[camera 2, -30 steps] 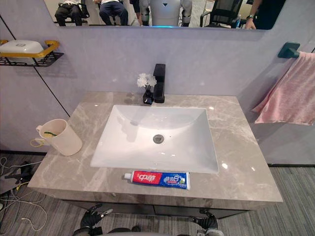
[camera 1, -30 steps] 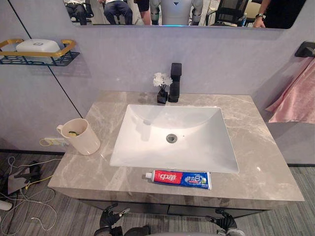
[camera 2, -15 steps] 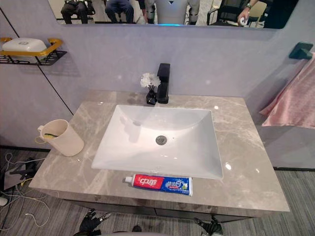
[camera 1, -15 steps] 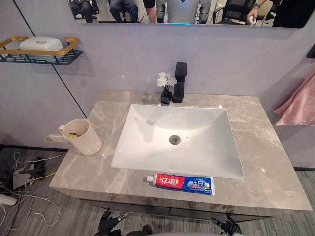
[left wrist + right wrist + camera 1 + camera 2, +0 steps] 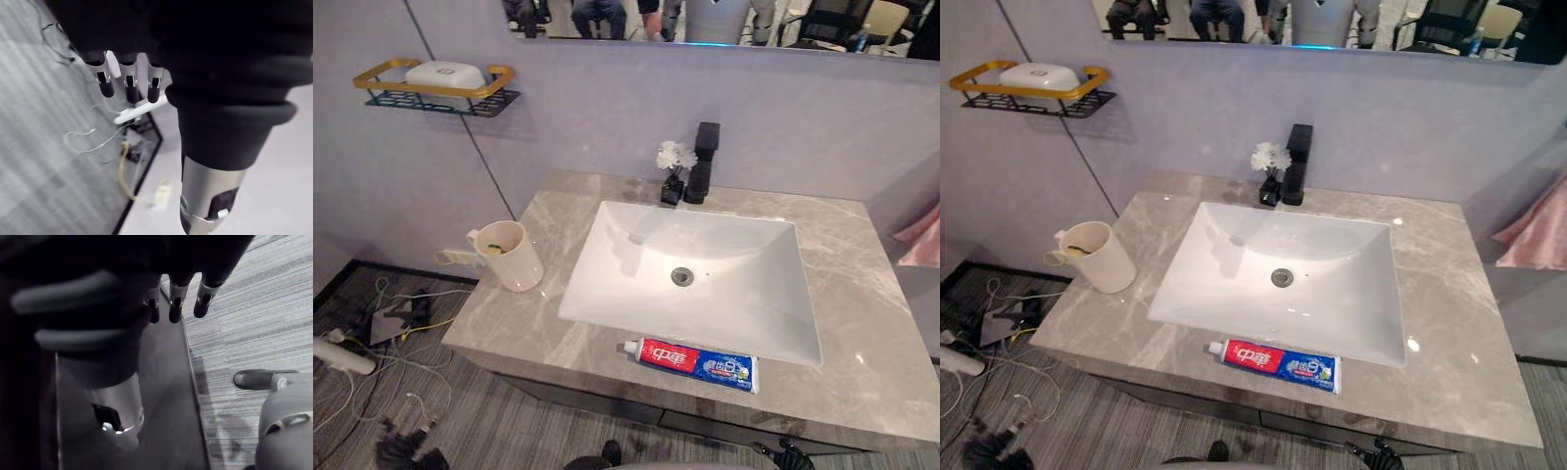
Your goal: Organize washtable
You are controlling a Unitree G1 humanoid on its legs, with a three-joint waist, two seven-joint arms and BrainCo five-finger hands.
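A red and blue toothpaste tube (image 5: 690, 359) lies flat on the grey marble counter (image 5: 862, 323), along the front rim of the white sink (image 5: 724, 308). On the counter's left end a cream cup (image 5: 509, 257) stands upright with something yellow-green inside. My left hand (image 5: 128, 88) hangs low over the floor, left of the counter, fingers relaxed and empty; it also shows as the left hand (image 5: 406, 452). My right hand (image 5: 176, 303) hangs below the counter's front edge, open and empty, and the right hand (image 5: 793, 456) shows there too.
A black faucet (image 5: 705, 162) and a small vase of white flowers (image 5: 674, 168) stand behind the sink. A wall shelf (image 5: 435, 93) at the upper left holds a white soap dish. A pink towel (image 5: 1538, 230) hangs at the right. Cables (image 5: 382, 328) lie on the floor at the left.
The camera has moved, so the whole scene sits further right in the picture. Nothing on the counter has moved. My left hand now hangs further left of the counter.
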